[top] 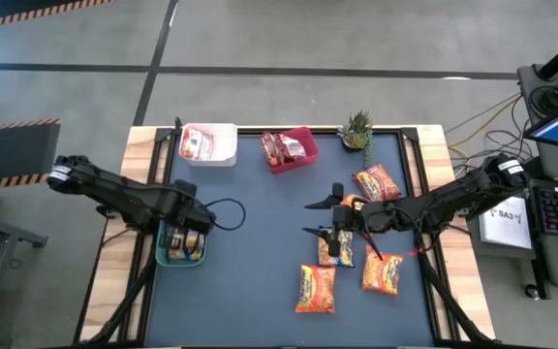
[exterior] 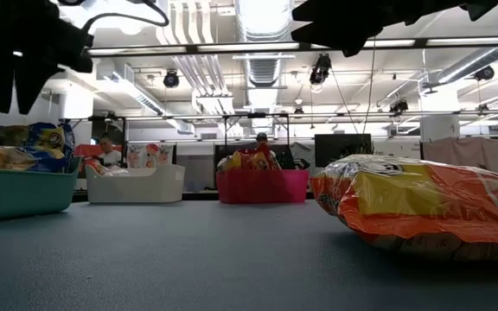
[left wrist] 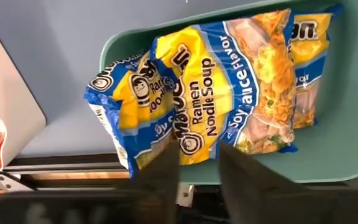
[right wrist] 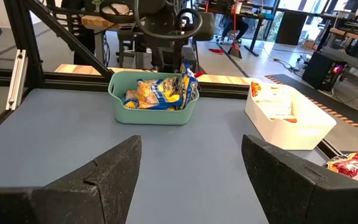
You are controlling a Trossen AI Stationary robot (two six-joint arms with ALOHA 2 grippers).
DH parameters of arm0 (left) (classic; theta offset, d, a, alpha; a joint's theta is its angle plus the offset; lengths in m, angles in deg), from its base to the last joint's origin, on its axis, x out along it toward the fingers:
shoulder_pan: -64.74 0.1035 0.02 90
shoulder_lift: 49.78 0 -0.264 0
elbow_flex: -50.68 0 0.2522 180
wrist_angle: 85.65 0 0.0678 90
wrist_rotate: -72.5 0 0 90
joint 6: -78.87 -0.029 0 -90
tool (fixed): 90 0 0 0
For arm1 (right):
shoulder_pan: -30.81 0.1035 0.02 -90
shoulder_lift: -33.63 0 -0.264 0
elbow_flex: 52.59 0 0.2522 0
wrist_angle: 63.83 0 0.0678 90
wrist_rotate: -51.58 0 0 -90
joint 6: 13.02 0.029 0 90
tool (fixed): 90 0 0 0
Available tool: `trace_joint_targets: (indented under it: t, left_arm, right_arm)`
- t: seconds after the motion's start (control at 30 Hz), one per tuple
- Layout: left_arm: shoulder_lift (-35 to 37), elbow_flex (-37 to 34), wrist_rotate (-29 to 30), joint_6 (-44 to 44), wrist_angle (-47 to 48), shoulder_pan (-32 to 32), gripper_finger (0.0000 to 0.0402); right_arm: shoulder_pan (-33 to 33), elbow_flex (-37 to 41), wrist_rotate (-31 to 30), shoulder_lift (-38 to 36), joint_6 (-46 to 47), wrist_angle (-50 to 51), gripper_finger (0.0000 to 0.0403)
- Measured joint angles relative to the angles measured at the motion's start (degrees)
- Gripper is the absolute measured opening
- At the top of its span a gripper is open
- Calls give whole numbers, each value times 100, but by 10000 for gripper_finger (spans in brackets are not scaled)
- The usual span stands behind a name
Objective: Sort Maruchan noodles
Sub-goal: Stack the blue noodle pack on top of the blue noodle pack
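The Maruchan noodles are sorted partly into bins. Three yellow-blue packets (left wrist: pixel 229 81) lie overlapping in the green bin (top: pixel 168 254) at the table's left edge. My left gripper (left wrist: pixel 199 152) hangs nearly closed above them, pointing down, fingers clear of the packets. Several orange packets (top: pixel 315 289) lie flat on the mat at centre right, one (top: pixel 378 182) farther back. My right gripper (top: pixel 318 219) stands open and level above the mat, pointing toward the table's left, with nothing between its fingers (right wrist: pixel 104 180).
A white bin (top: pixel 208 143) holding a packet and a red bin (top: pixel 289 148) with red packets stand along the far edge. A small potted plant (top: pixel 356 129) sits at the far right. Bare mat lies between the green bin and the orange packets.
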Motion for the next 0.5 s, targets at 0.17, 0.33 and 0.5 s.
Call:
trace_joint_targets:
  t: [0.17,0.33,0.5]
  left_arm:
    - [0,-66,-2,243,-138,-49,9]
    - [0,-403,-6,510,-902,-104,14]
    - [0,-843,-47,718,-1096,-197,3]
  right_arm:
    - [0,0,0,2,-4,-1,265]
    - [0,0,0,2,-2,0,265]
    - [0,0,2,2,3,12,265]
